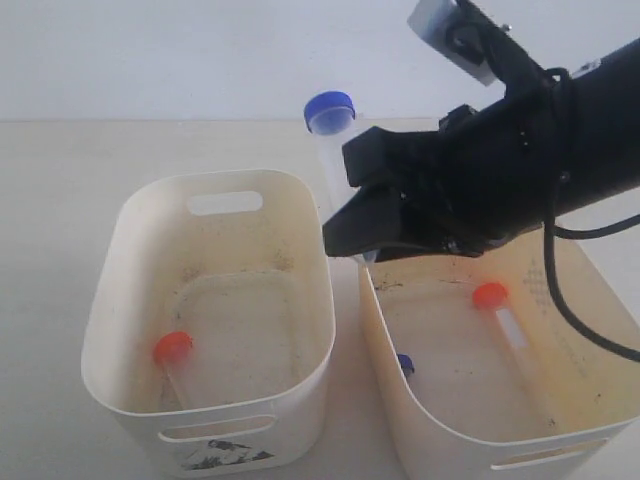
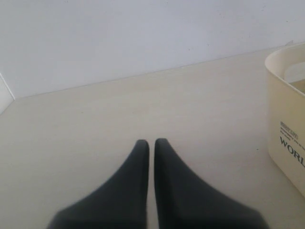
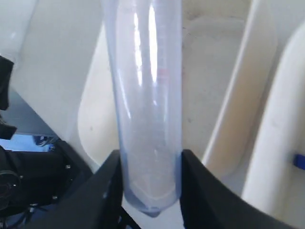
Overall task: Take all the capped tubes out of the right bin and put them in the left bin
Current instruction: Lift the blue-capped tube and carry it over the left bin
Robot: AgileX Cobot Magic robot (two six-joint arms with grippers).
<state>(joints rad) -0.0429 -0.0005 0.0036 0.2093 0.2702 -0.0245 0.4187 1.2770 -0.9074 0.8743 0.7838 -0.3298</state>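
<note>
My right gripper (image 1: 345, 232) hangs over the gap between the two bins, shut on a clear tube with a blue cap (image 1: 330, 110). That tube (image 3: 145, 109) stands between the black fingers (image 3: 107, 188), held near its pointed end. The left bin (image 1: 110, 300) holds a tube with an orange-red cap (image 1: 172, 347). In the right bin (image 1: 420, 420) lie an orange-red-capped tube (image 1: 490, 294) and a blue cap (image 1: 405, 364) by the left wall. My left gripper (image 2: 151, 142) is shut and empty over bare table, out of the exterior view.
A cream tub wall with a printed label (image 2: 288, 138) stands to one side of the left gripper. A black cable (image 1: 570, 310) hangs from the right arm over the right bin. Pale table (image 1: 50, 200) surrounds both bins.
</note>
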